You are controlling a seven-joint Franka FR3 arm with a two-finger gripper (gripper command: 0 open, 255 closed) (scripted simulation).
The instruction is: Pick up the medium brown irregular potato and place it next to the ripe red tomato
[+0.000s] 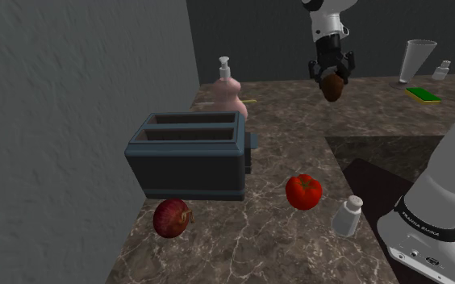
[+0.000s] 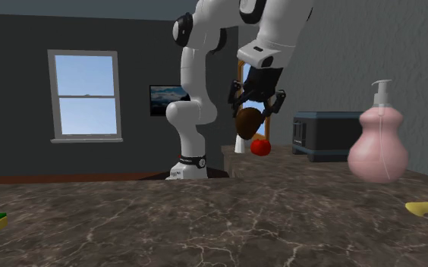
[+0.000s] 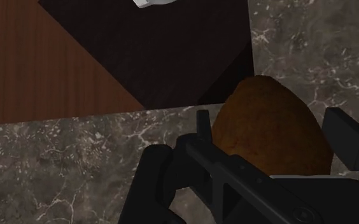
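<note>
My claw [image 1: 331, 79] is clamped on the brown potato [image 1: 332, 89]. It sits between my two fingers and bulges out below them, hanging clear of the marbled counter [image 1: 290, 137], upper right of centre in the shoulder view. The red tomato [image 1: 303, 191] lies well apart, low in that frame, near the dark toaster [image 1: 189, 153]. My arm comes in from the top edge with the hand pointing down. In the second exterior view it arches up from its base at mid-frame and over, hand slightly tilted.
</note>
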